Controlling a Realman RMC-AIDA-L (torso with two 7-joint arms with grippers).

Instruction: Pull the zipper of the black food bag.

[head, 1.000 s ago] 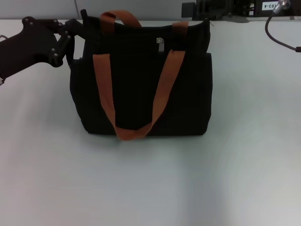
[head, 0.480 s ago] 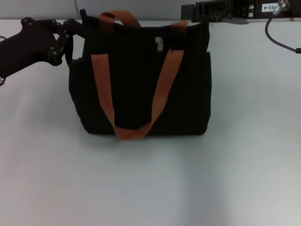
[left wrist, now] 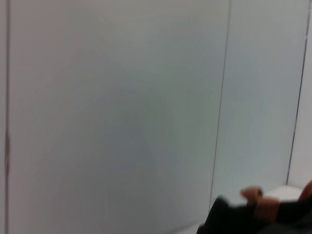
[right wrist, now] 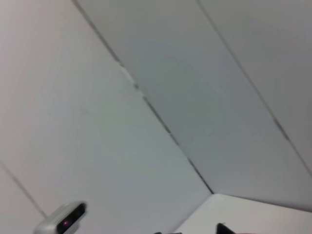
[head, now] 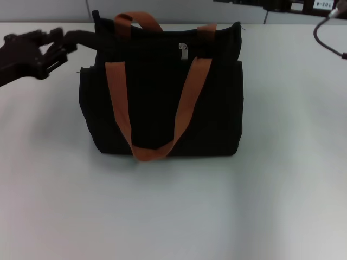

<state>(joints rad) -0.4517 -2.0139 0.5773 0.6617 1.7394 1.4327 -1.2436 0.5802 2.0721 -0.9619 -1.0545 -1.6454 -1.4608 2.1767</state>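
The black food bag (head: 157, 103) stands upright at the middle of the white table, with two orange-brown handle straps (head: 187, 103). The zipper (head: 184, 50), a small silver tab, hangs near the top edge, right of centre. My left gripper (head: 68, 39) is at the bag's top left corner, and a dark strip runs from it to the bag. A corner of the bag with orange strap shows in the left wrist view (left wrist: 263, 214). Only a dark sliver of my right gripper (head: 271, 4) shows at the top edge, behind and above the bag's right end.
A black cable (head: 325, 38) curves over the table at the far right. The white table (head: 173, 216) stretches bare in front of the bag and to both sides. Both wrist views face pale wall panels; a small silver camera (right wrist: 61, 222) shows in the right one.
My left gripper has shifted left, away from the bag's corner. My right gripper has drawn up a little, nearly out of the head view. The bag has stayed put.
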